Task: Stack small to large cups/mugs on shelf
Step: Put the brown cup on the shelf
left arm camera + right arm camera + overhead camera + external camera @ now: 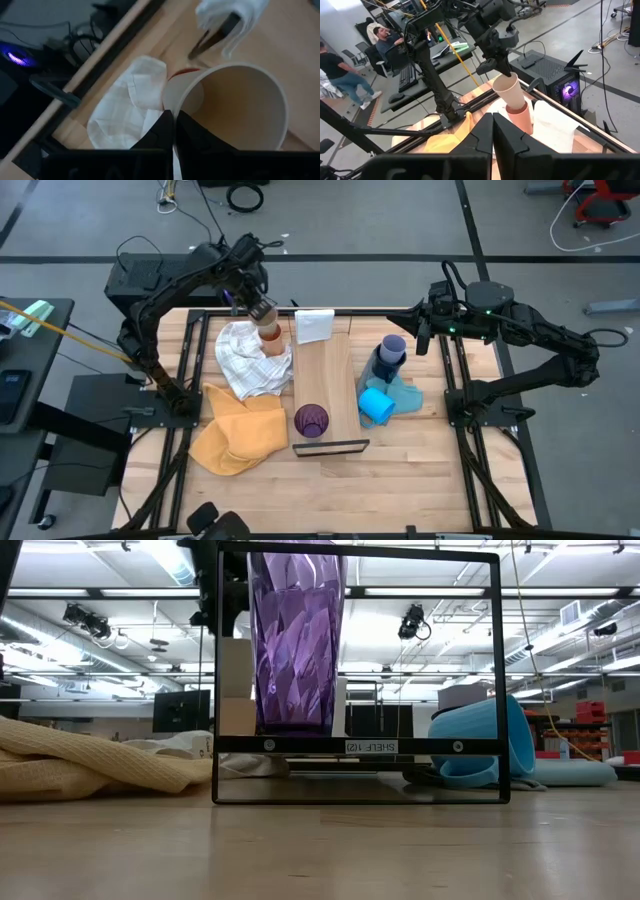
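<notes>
My left gripper (262, 308) is over the table's far left part, shut on the tan cup (507, 90). The cup's bottom sits tilted in the mouth of the orange cup (521, 117), which stands by the white cloth (248, 358). The dark purple tumbler (311, 420) stands upright on the shelf (328, 375), near its black frame (355, 745). The light blue mug (376, 405) lies on its side on the blue cloth. The lavender cup (392, 345) sits in the navy mug (382, 367). My right gripper (493, 132) waits, shut, above the far right edge. My left gripper holds the tan cup by its rim (171, 106), one finger inside the cup and one outside. The fingers come from above, slanting down from the far left. The cup leans, with its lower end inside the orange cup (184, 75).
A small white cloth hangs at the shelf's far end. A yellow cloth (236, 432) lies near left of the shelf. Bare tabletop lies along the near edge. People sit and stand in the room beyond the table's left side.
</notes>
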Robot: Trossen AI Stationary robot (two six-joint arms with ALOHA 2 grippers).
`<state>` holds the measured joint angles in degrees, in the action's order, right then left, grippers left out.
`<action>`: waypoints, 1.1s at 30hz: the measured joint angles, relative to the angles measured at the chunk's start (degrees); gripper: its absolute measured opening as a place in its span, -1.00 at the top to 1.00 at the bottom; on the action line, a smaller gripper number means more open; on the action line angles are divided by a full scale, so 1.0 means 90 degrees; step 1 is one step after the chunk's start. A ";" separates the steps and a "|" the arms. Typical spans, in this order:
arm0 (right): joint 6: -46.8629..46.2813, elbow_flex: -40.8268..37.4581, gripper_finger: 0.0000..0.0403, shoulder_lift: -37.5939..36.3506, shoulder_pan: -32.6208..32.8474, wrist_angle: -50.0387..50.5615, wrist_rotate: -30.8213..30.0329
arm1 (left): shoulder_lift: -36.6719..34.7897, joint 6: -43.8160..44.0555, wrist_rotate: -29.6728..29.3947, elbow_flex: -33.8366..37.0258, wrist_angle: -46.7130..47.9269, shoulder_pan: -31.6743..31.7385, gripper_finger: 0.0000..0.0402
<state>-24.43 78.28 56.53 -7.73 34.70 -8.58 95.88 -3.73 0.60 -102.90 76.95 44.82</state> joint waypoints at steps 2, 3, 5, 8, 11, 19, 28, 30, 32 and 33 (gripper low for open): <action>0.0000 0.0000 0.93 -0.0002 0.0000 0.0000 0.0000 | 0.0000 0.0002 -0.0016 -0.0249 0.0015 0.0002 0.95; 0.0000 0.0000 0.93 0.0000 0.0000 0.0000 0.0000 | 0.0000 0.0002 -0.0018 -0.0414 0.0067 0.0002 0.95; -0.0001 0.0001 0.93 -0.0002 0.0000 0.0000 0.0000 | -0.0002 0.0001 -0.0032 -0.0778 0.0177 0.0001 0.95; -0.0002 0.0000 0.93 0.0000 0.0000 0.0000 0.0000 | -0.0002 0.0002 -0.0043 -0.1356 0.0485 -0.0003 0.95; 0.0017 0.0000 0.93 0.0000 -0.0001 0.0000 0.0000 | -0.0006 0.0028 -0.0047 -0.1878 0.0813 -0.0139 0.95; 0.0066 0.0000 0.93 0.0000 0.0000 0.0000 0.0000 | -0.0007 0.0442 -0.0514 -0.2670 0.1161 -0.1366 0.95; 0.0066 0.0000 0.93 0.0000 0.0000 -0.0002 0.0000 | 0.0119 0.1212 -0.0879 -0.2692 0.1032 -0.2721 0.95; 0.0066 0.0000 0.93 0.0000 0.0000 0.0001 0.0000 | 0.0155 0.1392 -0.0894 -0.2690 0.0938 -0.2910 0.95; 0.0066 0.0000 0.93 0.0000 -0.0002 0.0005 0.0000 | 0.0238 0.1617 -0.0892 -0.2691 0.0813 -0.3150 0.95; 0.0066 0.0000 0.93 0.0000 -0.0002 0.0011 0.0000 | 0.0266 0.1710 -0.0902 -0.2694 0.0730 -0.3255 0.95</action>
<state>-23.83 78.28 56.53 -7.74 34.80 -8.58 98.27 11.66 -7.52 -127.15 83.51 15.52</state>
